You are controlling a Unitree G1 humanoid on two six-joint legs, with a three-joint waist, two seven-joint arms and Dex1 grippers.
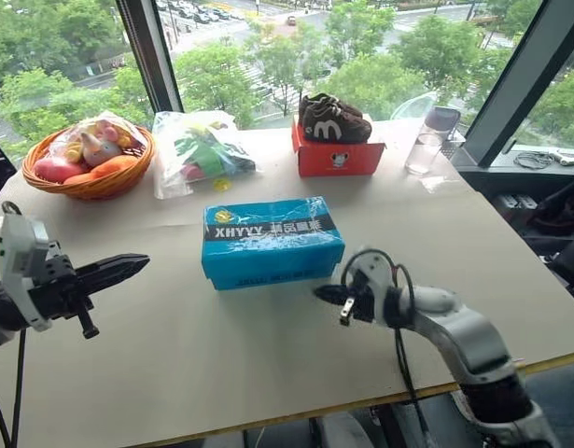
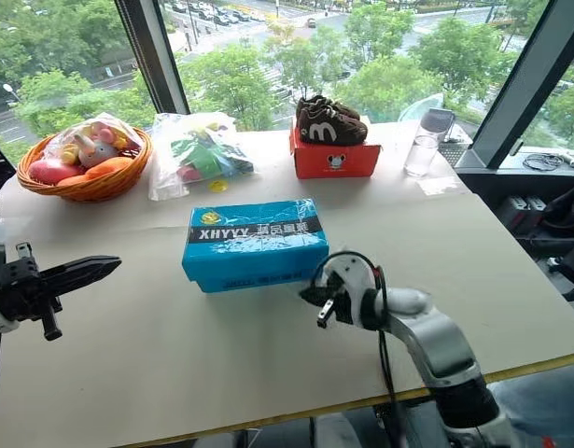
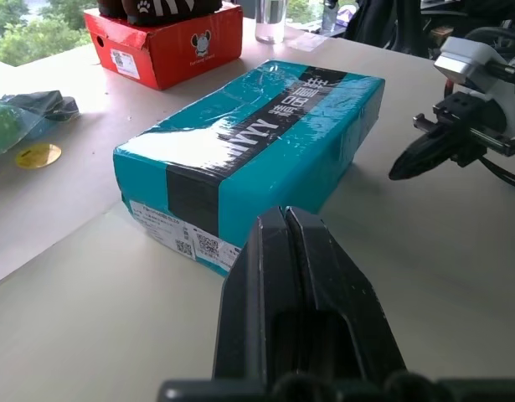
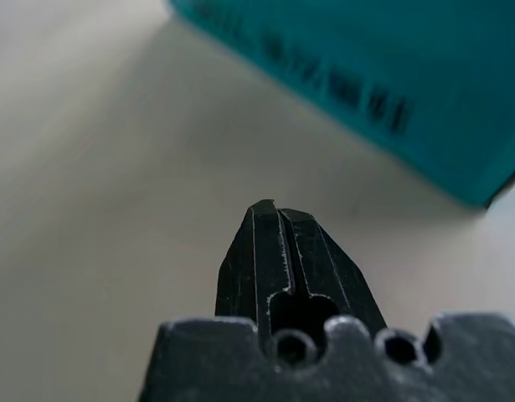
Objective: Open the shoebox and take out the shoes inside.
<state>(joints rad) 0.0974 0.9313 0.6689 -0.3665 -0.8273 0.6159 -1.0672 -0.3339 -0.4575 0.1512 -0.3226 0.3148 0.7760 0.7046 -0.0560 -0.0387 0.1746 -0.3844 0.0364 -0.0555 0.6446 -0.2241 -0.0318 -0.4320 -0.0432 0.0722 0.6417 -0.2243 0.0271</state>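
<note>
On the counter point(image 1: 175, 355) by the windows, the head views show the closed shoebox point(image 1: 271, 240) between both empty grippers, left gripper point(image 1: 128, 266) and right gripper point(image 1: 326, 293), while each wrist view shows its fingers point(image 3: 295, 276) pressed together near the box, touching nothing.

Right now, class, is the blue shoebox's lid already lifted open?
No: the shoebox lies fully closed on the table, lid flat, with both shut grippers, left and right, clear of it.
</note>
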